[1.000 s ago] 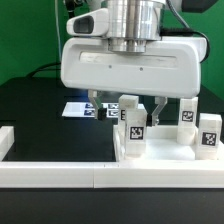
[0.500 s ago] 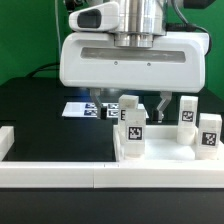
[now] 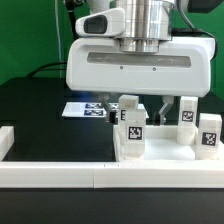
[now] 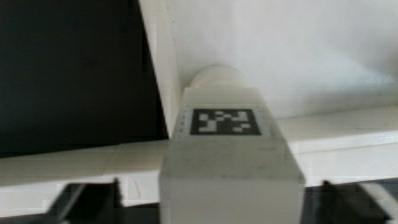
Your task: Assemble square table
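Black and matte, the worktop [image 3: 50, 125] runs back to a green wall, with long white border rails [image 3: 50, 170] along its near edge. On it, toward the exterior view's right, sits the square table's top, a large white plastic tray with a raised rim [image 3: 160, 160]. Small white tagged leg blocks stand upright in and around it: one at the tray's near corner [image 3: 132, 128], another behind it [image 3: 186, 111], a third at the exterior view's right edge [image 3: 209, 134]. Farther back lies the flat white marker board [image 3: 85, 108] printed with black tags.

My fingers [image 3: 138, 104] hang at either side of the upper part of the near leg block. Its long axis is vertical, in line with my approach, and in the wrist view it fills the middle: a smooth white post with a rounded end and a black-and-white tag [image 4: 226, 122] on its face, my two dark fingertips [image 4: 71, 200] showing at either side of its top end. They look spread wider than the block, apart from it, holding nothing, though contact is hard to judge here.

I judge that the coming move turns on keeping the post centred between the tips. The plastic looks hard and slick, so an off-centre squeeze could tip it.
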`<action>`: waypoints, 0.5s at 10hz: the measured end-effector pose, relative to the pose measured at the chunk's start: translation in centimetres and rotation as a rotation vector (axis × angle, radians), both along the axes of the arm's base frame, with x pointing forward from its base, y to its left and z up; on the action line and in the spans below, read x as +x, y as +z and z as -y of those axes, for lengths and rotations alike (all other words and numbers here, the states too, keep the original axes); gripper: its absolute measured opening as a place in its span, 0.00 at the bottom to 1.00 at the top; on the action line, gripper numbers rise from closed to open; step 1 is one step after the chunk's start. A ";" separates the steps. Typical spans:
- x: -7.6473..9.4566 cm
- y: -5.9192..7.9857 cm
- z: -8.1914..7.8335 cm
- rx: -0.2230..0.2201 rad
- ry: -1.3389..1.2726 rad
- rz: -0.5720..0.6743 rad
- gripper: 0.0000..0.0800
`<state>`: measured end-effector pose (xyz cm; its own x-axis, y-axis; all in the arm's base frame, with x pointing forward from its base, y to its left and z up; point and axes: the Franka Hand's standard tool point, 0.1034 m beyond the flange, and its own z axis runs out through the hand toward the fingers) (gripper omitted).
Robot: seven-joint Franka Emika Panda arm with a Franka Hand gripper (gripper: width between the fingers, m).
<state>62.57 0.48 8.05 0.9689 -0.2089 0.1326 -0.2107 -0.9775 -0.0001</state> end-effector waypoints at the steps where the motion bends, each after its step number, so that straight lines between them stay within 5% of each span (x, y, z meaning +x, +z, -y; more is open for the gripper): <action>1: 0.0 0.0 0.0 0.012 -0.083 0.002 0.49; 2: 0.0 -0.1 0.0 0.022 -0.158 0.004 0.36; 5: 0.0 -0.1 0.0 0.049 -0.353 0.008 0.36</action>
<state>62.53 0.51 7.95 0.8349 -0.5367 0.1220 -0.5351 -0.8434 -0.0480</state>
